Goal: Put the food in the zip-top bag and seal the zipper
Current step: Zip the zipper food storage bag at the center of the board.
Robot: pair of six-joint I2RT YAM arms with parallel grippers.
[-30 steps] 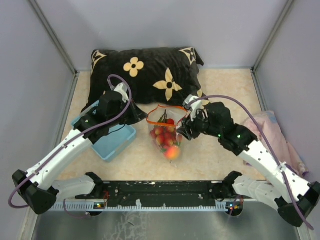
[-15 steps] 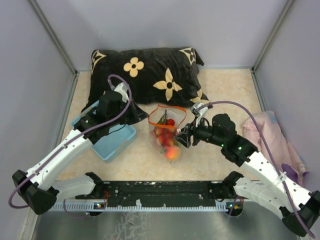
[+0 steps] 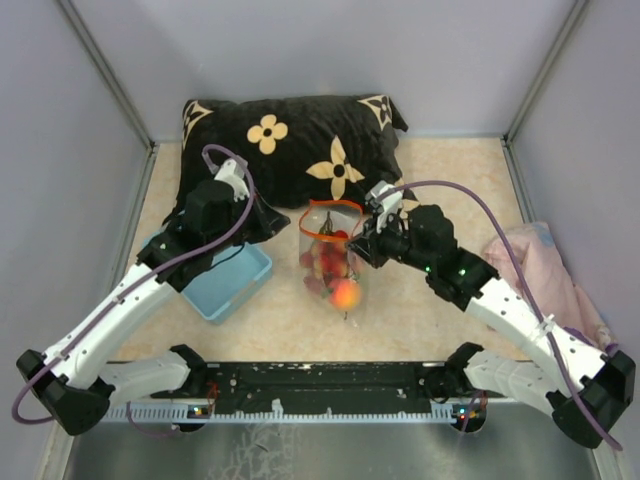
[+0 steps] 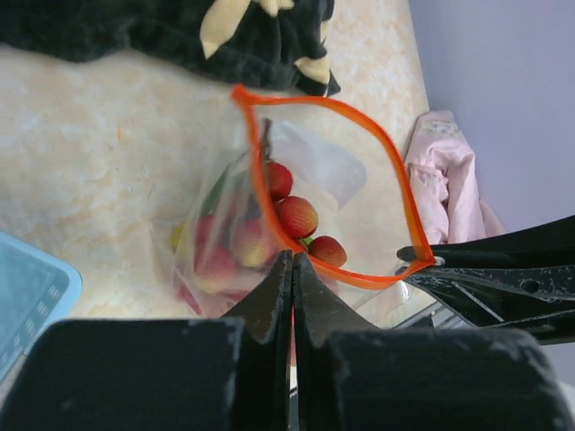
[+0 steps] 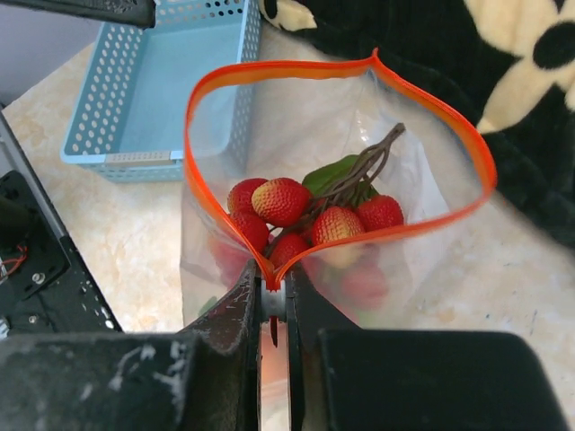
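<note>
The clear zip-top bag [image 3: 330, 262] hangs over the middle of the table. Its mouth gapes in a rounded loop of orange zipper [image 5: 216, 72]. The food lies inside: red lychees [image 5: 280, 199] on a stem and an orange fruit [image 3: 345, 293] low in the bag. My right gripper [image 5: 274, 283] is shut on the near end of the zipper and holds it up, at the bag's right rim [image 3: 362, 243]. My left gripper [image 4: 292, 256] is shut, its tips just left of the rim. Seen from the right wrist, its finger [image 5: 99, 9] is apart from the bag.
A light blue basket [image 3: 225, 280] stands empty left of the bag, under my left arm. A black pillow [image 3: 300, 150] with cream flowers lies behind the bag. A pink cloth [image 3: 545, 270] is bunched at the right wall. Grey walls close in three sides.
My right gripper has moved up to the bag's right rim and shut on the zipper's end. The bag is raised and its mouth rounder. My left arm has shifted back-left a little.
</note>
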